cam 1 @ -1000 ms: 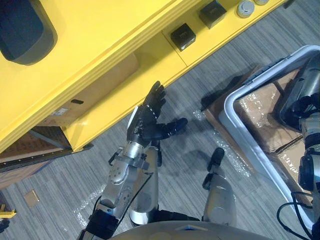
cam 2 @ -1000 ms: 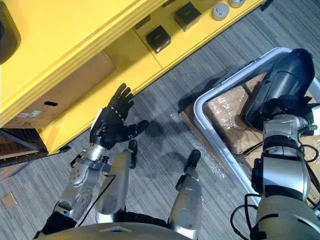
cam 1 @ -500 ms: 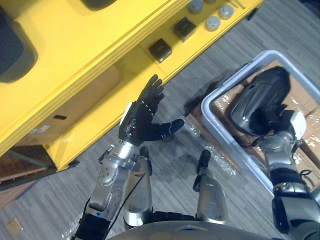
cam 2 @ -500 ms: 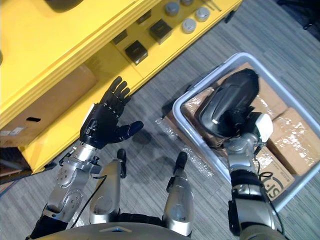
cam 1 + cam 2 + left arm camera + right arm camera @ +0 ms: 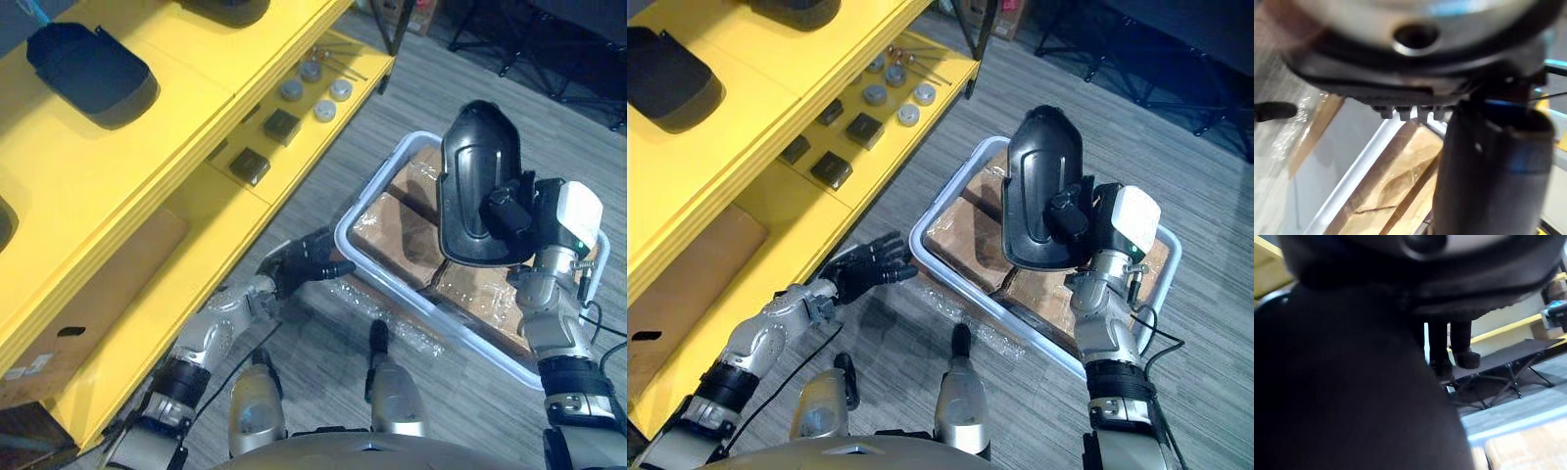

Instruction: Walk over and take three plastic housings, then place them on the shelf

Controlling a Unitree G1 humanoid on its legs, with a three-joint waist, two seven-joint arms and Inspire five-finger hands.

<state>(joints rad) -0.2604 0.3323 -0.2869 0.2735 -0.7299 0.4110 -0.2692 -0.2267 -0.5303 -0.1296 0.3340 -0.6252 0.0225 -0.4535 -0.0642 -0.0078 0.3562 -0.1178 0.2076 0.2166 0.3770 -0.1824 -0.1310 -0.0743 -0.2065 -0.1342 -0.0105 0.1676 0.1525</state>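
My right hand point(image 5: 517, 211) is shut on a black plastic housing point(image 5: 474, 181) and holds it upright above the grey crate point(image 5: 364, 201). The same housing point(image 5: 1040, 186) also appears in the right eye view, and it is the dark mass point(image 5: 1342, 382) in the right wrist view. My left hand point(image 5: 867, 266) hangs low by the crate's near corner, open, with nothing in it. The yellow shelf point(image 5: 186, 108) stands to the left. A black housing point(image 5: 88, 64) lies on its top level, with another point(image 5: 225, 8) at the far edge.
Small black blocks point(image 5: 250, 164) and grey discs point(image 5: 313, 93) lie on the shelf's lower level. A cardboard box point(image 5: 88, 304) sits beneath. The crate holds wrapped cardboard boxes point(image 5: 1396, 181). Black stand legs point(image 5: 1136, 59) spread over the carpet at the far right.
The camera has swung right. My right hand has raised the housing from the crate and turned it upright. My left arm has moved across to the crate's corner.
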